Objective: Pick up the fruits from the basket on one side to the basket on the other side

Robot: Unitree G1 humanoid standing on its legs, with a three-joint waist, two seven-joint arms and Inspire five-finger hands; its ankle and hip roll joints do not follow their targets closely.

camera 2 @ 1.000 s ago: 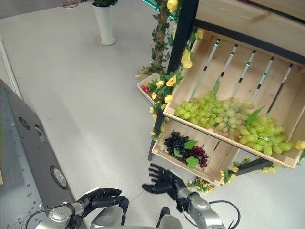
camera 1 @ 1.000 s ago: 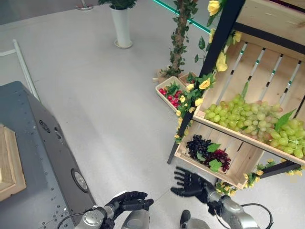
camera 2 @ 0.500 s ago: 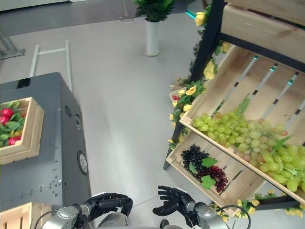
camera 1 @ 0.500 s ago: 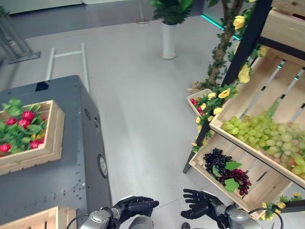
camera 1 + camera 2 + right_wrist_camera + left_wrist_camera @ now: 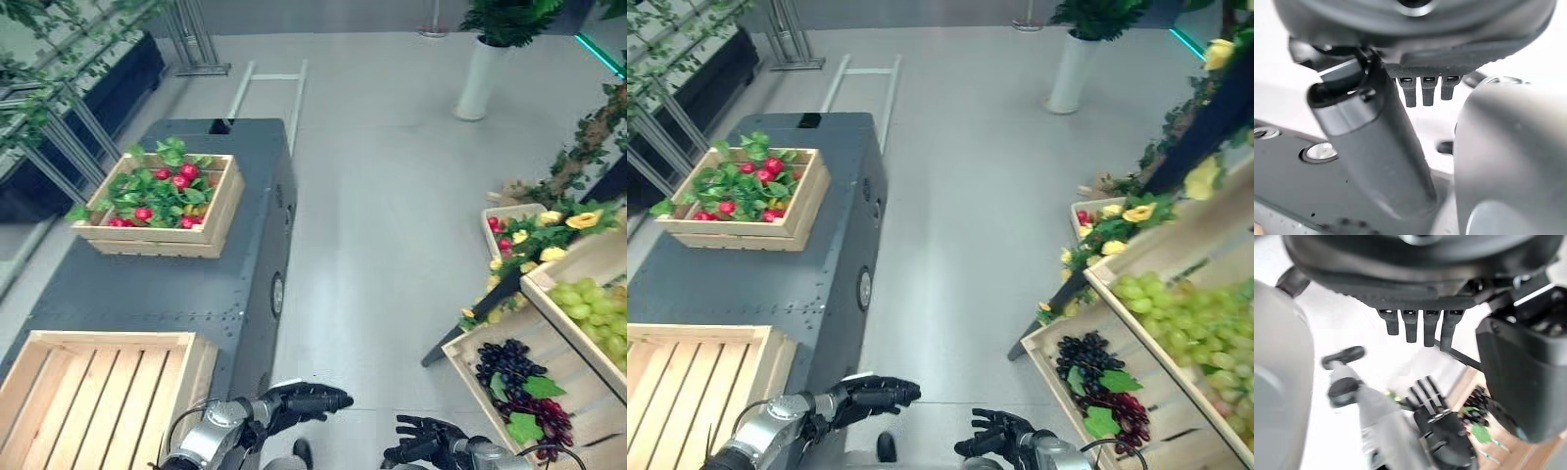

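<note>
Cam has swung left, both hands empty – robot now faces the grey cabinet w/ two crates.

Vs 1 s ago the whole view has shifted: that's head/body turning, not things moving; the grey cabinet (image 5: 196,284) and its crates have come into view, the shelf has slid to the right edge. L to R: empty slatted crate (image 5: 88,401) at near left on the cabinet; crate of red fruits (image 5: 162,201) w/ leaves further back, well apart from both hands; left hand (image 5: 304,401) low centre, fingers straight, holding nothing; right hand (image 5: 426,446) beside it, fingers relaxed, also empty; dark grapes (image 5: 514,377) and green grapes (image 5: 593,308) on the shelf at right. Judgement: turn sets up cabinet work; stage unclear.
</note>
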